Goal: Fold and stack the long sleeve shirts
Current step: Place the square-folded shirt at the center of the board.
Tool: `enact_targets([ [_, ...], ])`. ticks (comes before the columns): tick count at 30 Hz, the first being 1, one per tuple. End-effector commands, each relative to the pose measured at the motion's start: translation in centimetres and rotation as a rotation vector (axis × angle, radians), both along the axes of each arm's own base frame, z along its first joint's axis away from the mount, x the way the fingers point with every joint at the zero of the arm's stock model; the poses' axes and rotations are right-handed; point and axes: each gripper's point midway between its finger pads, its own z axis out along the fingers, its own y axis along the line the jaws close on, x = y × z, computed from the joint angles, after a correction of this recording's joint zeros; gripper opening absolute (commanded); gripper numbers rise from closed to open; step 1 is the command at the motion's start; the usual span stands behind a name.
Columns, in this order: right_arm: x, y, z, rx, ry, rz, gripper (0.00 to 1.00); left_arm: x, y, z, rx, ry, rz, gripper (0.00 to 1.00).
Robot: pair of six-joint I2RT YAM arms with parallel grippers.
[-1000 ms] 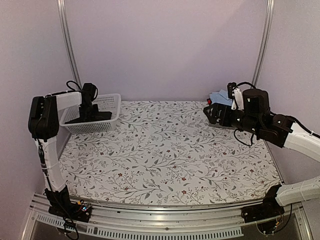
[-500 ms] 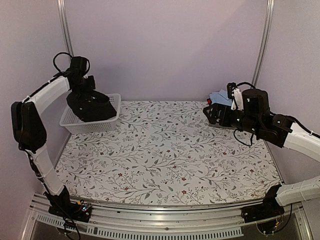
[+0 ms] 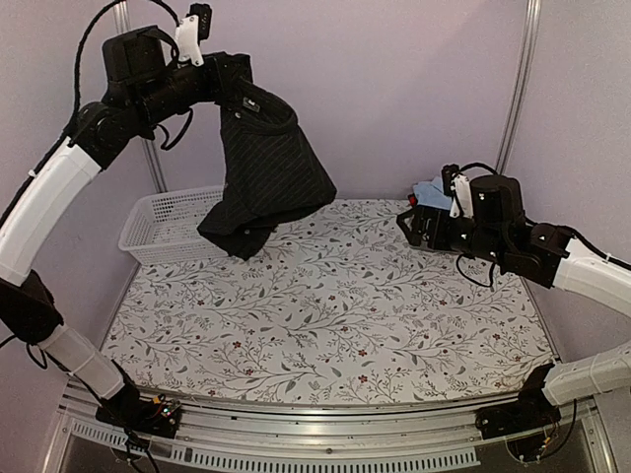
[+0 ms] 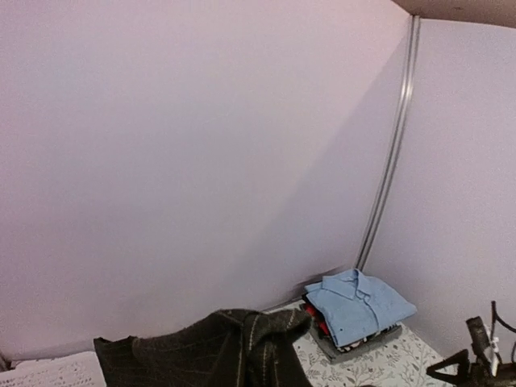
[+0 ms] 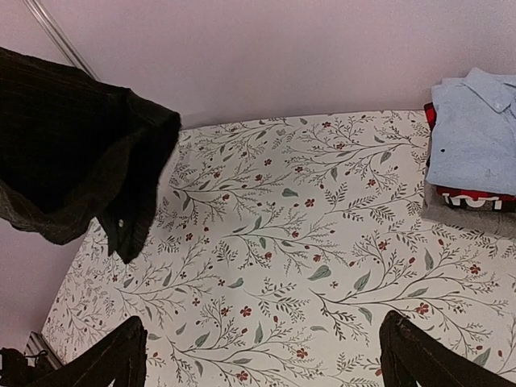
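Observation:
My left gripper is raised high over the table's back left and is shut on the black pinstriped shirt. The shirt hangs bunched from it, its lowest end just above the table beside the basket. In the left wrist view only the shirt's top folds show; my fingers are hidden. The light blue shirt lies folded on top of a pile at the back right corner, also seen in the left wrist view and right wrist view. My right gripper is open and empty above the cloth, left of that pile. The black shirt hangs at its far left.
A white mesh basket stands at the back left, behind the hanging shirt. Under the blue shirt lie folded red and grey garments. A floral tablecloth covers the table. Metal posts stand at the back corners.
My left arm has lifted the black shirt out of the basket, far up and to the right, so it now hangs in the air. The right arm has barely moved.

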Motion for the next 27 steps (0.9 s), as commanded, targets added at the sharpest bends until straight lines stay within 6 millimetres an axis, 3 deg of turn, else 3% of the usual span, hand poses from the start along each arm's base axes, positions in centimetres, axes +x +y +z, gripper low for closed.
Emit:
enact_targets([
  [1, 0.4, 0.4, 1.4, 0.008, -0.030, 0.002, 0.99, -5.2, -3.7, 4.8, -0.034, -0.150, -0.151, 0.00],
  [4, 0.5, 0.3, 1.5, 0.005, -0.033, -0.001, 0.99, -5.6, -5.0, 3.6, -0.052, -0.111, -0.200, 0.00],
  [7, 0.5, 0.3, 1.4, -0.003, -0.031, -0.002, 0.99, -4.5, -6.5, -0.6, -0.028, -0.014, -0.220, 0.00],
  [10, 0.6, 0.3, 1.1, -0.010, -0.023, -0.002, 0.99, -3.5, -8.2, -6.6, -0.003, 0.112, -0.259, 0.00],
  [12, 0.6, 0.4, 0.5, -0.016, -0.012, 0.002, 0.99, -3.3, -9.6, -11.7, 0.014, 0.217, -0.313, 0.00],
  [15, 0.6, 0.6, -0.5, -0.031, 0.007, 0.009, 0.99, -3.5, -11.1, -17.9, 0.027, 0.355, -0.372, 0.00],
  [21, 0.3, 0.9, -3.0, -0.046, 0.028, 0.035, 0.99, -3.7, -12.1, -30.1, 0.091, 0.617, -0.411, 0.00],
  [23, 0.3, 1.4, -3.9, -0.049, 0.041, 0.053, 0.99, -3.6, -11.7, -33.0, 0.117, 0.693, -0.398, 0.00],
  [25, 0.4, 1.9, -5.0, -0.066, 0.063, 0.073, 0.99, -3.5, -11.2, -34.6, 0.143, 0.731, -0.375, 0.02],
  [27, 0.4, 2.4, -6.1, -0.080, 0.088, 0.094, 0.99, -3.4, -10.3, -35.3, 0.158, 0.753, -0.336, 0.20],
])
